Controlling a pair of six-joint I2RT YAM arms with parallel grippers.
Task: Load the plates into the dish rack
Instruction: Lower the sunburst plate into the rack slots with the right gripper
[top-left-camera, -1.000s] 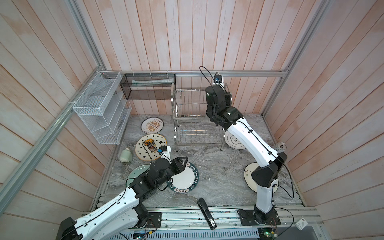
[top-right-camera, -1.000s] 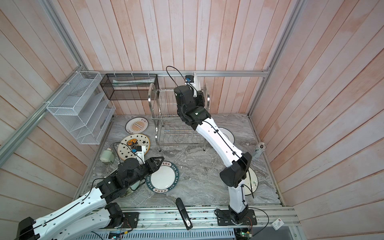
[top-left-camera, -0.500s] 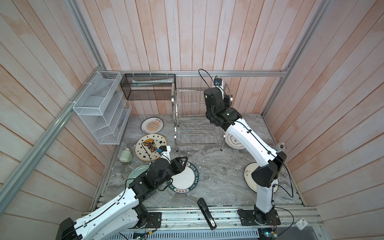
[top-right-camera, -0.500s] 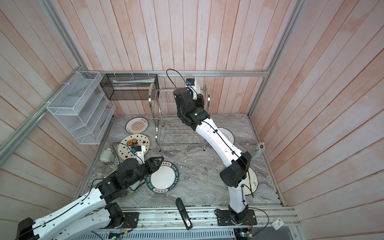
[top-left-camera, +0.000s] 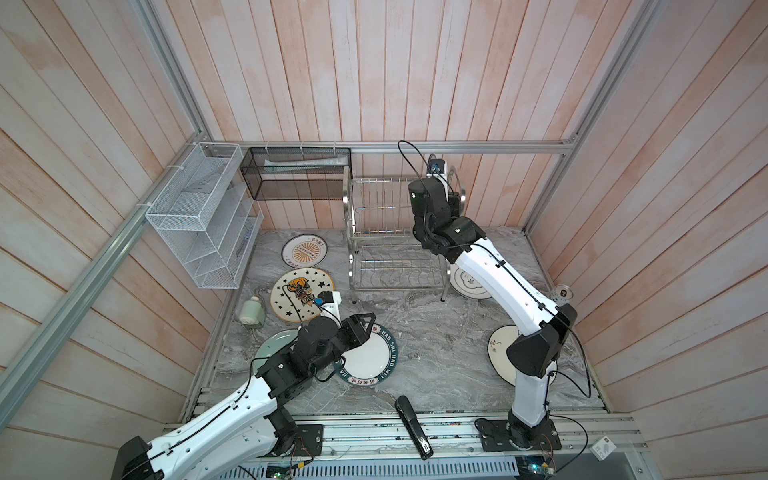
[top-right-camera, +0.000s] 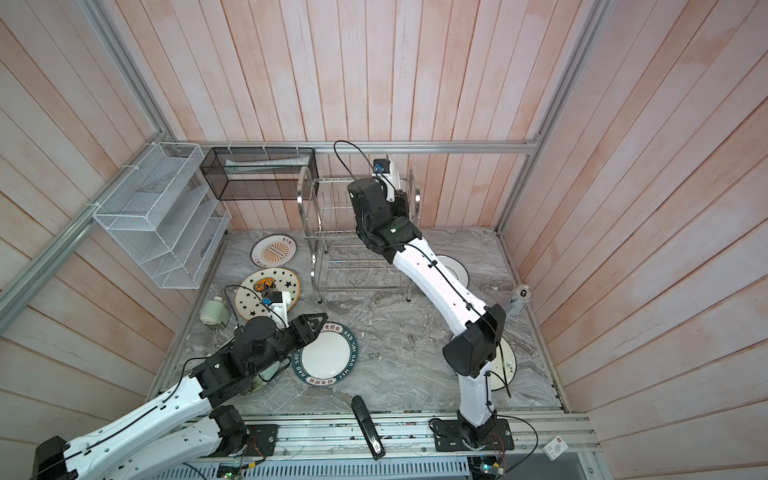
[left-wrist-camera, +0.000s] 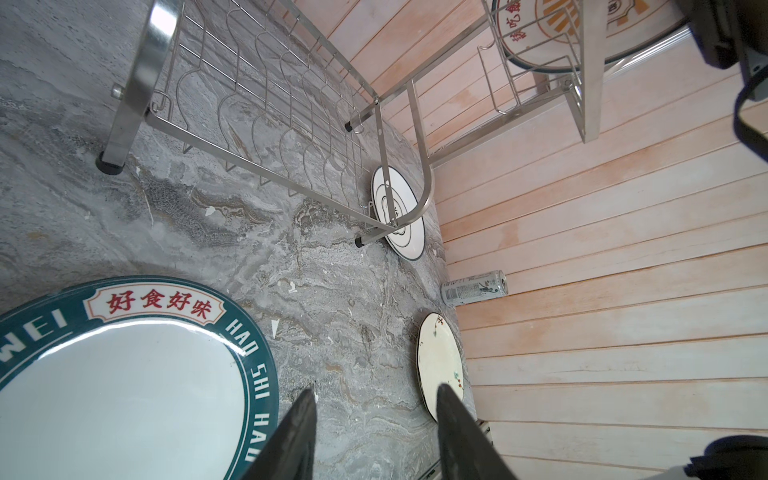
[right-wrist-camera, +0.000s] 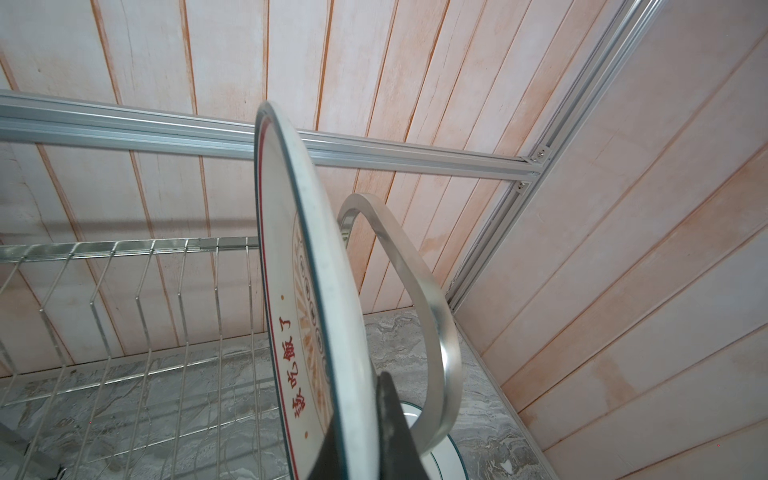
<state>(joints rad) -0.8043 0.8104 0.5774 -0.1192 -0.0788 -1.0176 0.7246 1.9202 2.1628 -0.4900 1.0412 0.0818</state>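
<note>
My right gripper (right-wrist-camera: 357, 436) is shut on the rim of a sunburst plate (right-wrist-camera: 307, 291), held upright on edge over the right end of the dish rack's (top-left-camera: 392, 232) upper tier, next to its arched side frame (right-wrist-camera: 419, 291). My left gripper (left-wrist-camera: 376, 399) is open and empty, well above the table beside the edge of a teal lettered plate (top-left-camera: 368, 361). More plates lie flat: a sunburst one (top-left-camera: 304, 250), a star one (top-left-camera: 291, 291), a pale green one (top-left-camera: 274, 345) under my left arm, a white one (top-left-camera: 469, 284) right of the rack, and a flowered one (top-left-camera: 500, 345).
A white mesh organizer (top-left-camera: 203, 216) and a black mesh basket (top-left-camera: 297, 178) hang on the back left walls. A pale green bottle (top-left-camera: 251, 311) stands at the left edge and a can (top-left-camera: 561, 293) by the right wall. A black stapler-like object (top-left-camera: 411, 426) lies on the front rail.
My right arm has lowered slightly with the plate over the rack's top tier. The left arm has not moved.
</note>
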